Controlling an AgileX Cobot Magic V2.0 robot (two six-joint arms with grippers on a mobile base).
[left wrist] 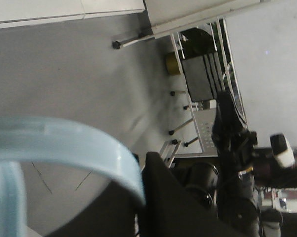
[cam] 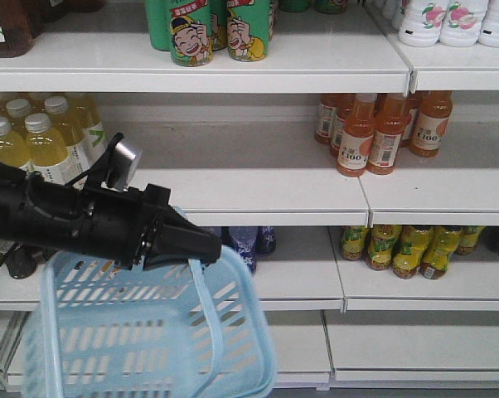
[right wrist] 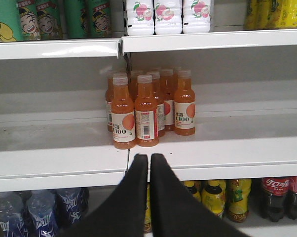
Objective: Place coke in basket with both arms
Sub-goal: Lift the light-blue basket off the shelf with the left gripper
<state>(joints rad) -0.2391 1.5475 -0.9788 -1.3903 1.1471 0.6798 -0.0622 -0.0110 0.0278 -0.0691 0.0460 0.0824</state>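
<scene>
Light-blue plastic is seen low on the left of the front view, where the basket hangs by its handle from the left gripper. The tapered fingers look drawn together on the handle. In the left wrist view the same pale band is seen curving up against a black finger, so the grip is judged to be clamped on it, though the contact itself is partly hidden. The right gripper is shown in its own wrist view with both fingers pressed together and nothing between them. It is aimed at a cluster of orange bottles on the middle shelf, not at the target. The coke is found one shelf lower, at the far right edge of that view, where red-labelled dark bottles stand near some yellow bottles, well apart from the gripper. No bottle shows through the slotted wall of the basket. The step in hand is therefore judged to be the approach: the basket is carried and ready, while the pick is not yet begun. For the next move, the right arm would need to be lowered and swung rightward until a coke is centred. The fingers would need to be parted before the bottle is reached, and the neighbouring bottles avoided.
</scene>
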